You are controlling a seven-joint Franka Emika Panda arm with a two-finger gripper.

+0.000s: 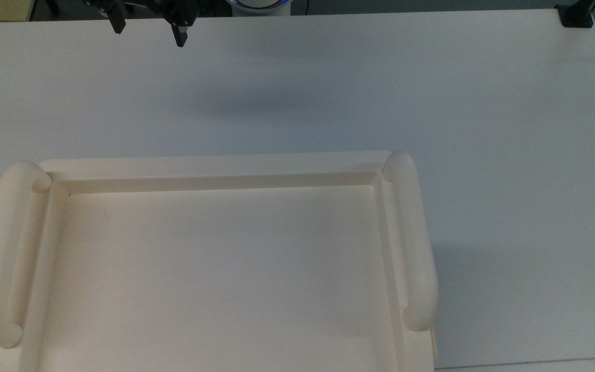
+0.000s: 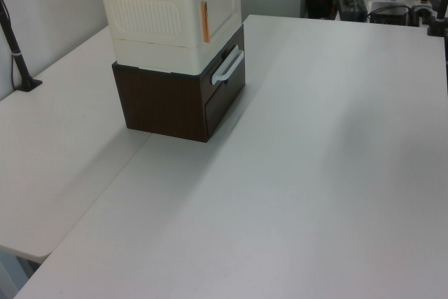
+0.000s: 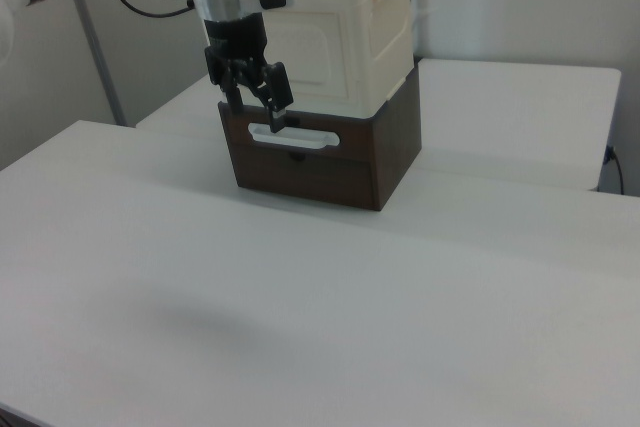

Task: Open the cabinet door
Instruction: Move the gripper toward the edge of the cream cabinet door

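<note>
**Spread fingers hanging well short of the closed cabinet door**

The gripper [image 1: 149,32] is being held with its two fingers [image 3: 279,97] spread apart and nothing between them; they are pointing down, clear of the table [image 1: 432,93]. In the top view the gripper is seen at the far edge of the table, towards the top view's left, with open tabletop lying between it and the cabinet [image 1: 215,268].

The relation that matters — the cabinet door [image 3: 300,52] is lying beyond the fingers, on the cream front face that is being turned towards the arm. In the right view the fingers are seen in front of that face, low against it, over the white handle [image 3: 293,136] of the dark brown drawer unit [image 3: 330,172] on which the cabinet is standing. The door is judged to be shut, sitting flush in the front; its panel is standing upright, and in the left view an orange strip [image 2: 205,22] is seen running up the corner next to it. A door handle cannot be made out. To reach the door, the fingers would probably have to be brought forward and raised.

The table is white and bare around the stack. Other desks and dark equipment are being shown behind it in the left view.
</note>
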